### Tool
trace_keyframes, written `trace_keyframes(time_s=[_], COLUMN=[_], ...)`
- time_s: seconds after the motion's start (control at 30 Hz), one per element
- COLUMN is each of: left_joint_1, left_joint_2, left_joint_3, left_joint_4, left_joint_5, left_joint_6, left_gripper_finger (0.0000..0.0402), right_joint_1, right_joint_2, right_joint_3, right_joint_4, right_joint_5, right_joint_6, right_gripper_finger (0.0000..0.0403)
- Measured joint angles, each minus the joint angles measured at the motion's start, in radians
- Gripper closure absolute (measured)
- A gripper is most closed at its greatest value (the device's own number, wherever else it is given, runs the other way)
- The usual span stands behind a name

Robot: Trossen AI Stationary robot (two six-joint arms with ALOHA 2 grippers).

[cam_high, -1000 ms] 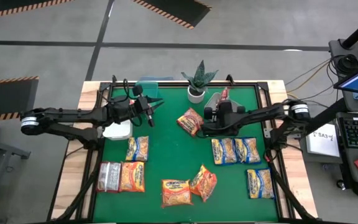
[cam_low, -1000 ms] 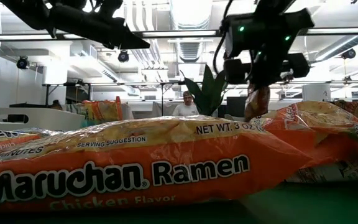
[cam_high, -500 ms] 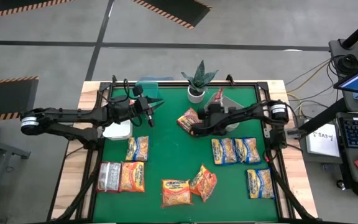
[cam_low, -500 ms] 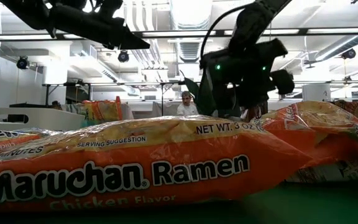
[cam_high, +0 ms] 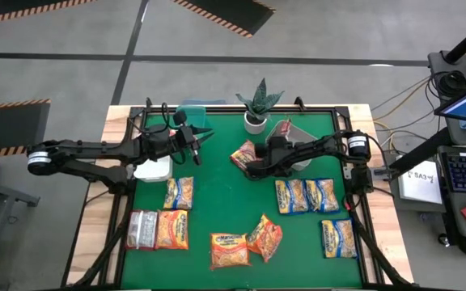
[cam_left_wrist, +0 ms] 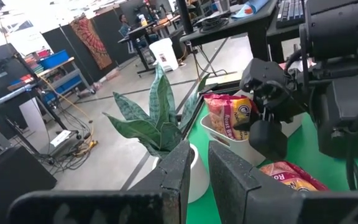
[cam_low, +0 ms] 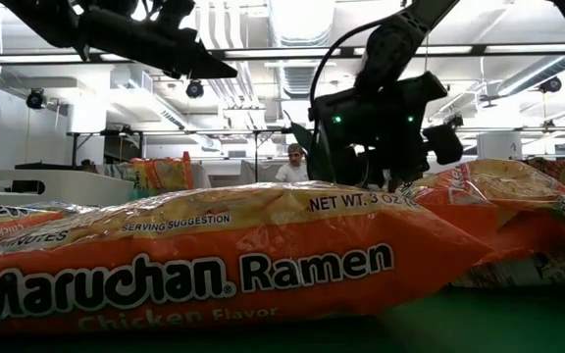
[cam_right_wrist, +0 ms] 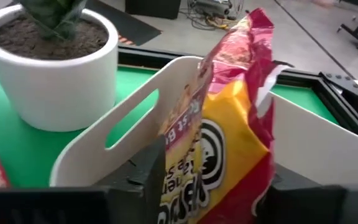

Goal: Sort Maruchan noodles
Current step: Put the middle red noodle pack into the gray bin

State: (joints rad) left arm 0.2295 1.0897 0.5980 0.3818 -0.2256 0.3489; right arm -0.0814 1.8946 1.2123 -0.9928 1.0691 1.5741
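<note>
right claw (cam_right_wrist: 207, 186) releasing red packet (cam_right_wrist: 229, 124) upright in white bin (cam_right_wrist: 123, 124) at table's 12 o'clock, by potted plant (cam_high: 256, 109) | left claw (cam_high: 194, 139) pressed together, hovering at 10 o'clock

Both arms are dark and slender, with silver joint caps, black cables and green lights.

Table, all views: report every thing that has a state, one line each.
Red packet: upright in the white bin.
White bin: upright, holding that packet.
Right gripper: at the white bin, by the red packet.
Left gripper: raised, empty, fingers close together.
Snake plant: upright in its pot.
Orange Maruchan packet: lying flat.
Yellow-and-blue packets: flat, side by side.
</note>
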Motion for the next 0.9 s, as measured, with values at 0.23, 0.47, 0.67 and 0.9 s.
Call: trace_keyframes(time_s=[0.23, 0.47, 0.67, 0.9], left_joint_1=[0.0, 0.0, 0.0, 0.0], left_joint_2=[0.003, 0.003, 0.005, 0.005], left_joint_3=[0.0, 0.0, 0.0, 0.0], left_joint_4=[0.006, 0.011, 0.014, 0.014], left_joint_5=[0.002, 0.008, 0.008, 0.008], left_joint_6=[-0.003, -0.015, -0.018, -0.018], left_gripper_finger=[0.0361, 0.0361, 0.0361, 0.0361], right_joint_1=[-0.004, -0.037, -0.039, -0.037], right_joint_2=[0.0, -0.002, -0.002, -0.002], right_joint_3=[0.037, 0.086, 0.138, 0.202], right_joint_4=[0.114, 0.168, 0.161, 0.157], right_joint_5=[-0.001, -0.001, -0.003, -0.004], right_joint_6=[-0.178, -0.32, -0.414, -0.521], right_gripper_finger=[0.0244, 0.0249, 0.0254, 0.0255])
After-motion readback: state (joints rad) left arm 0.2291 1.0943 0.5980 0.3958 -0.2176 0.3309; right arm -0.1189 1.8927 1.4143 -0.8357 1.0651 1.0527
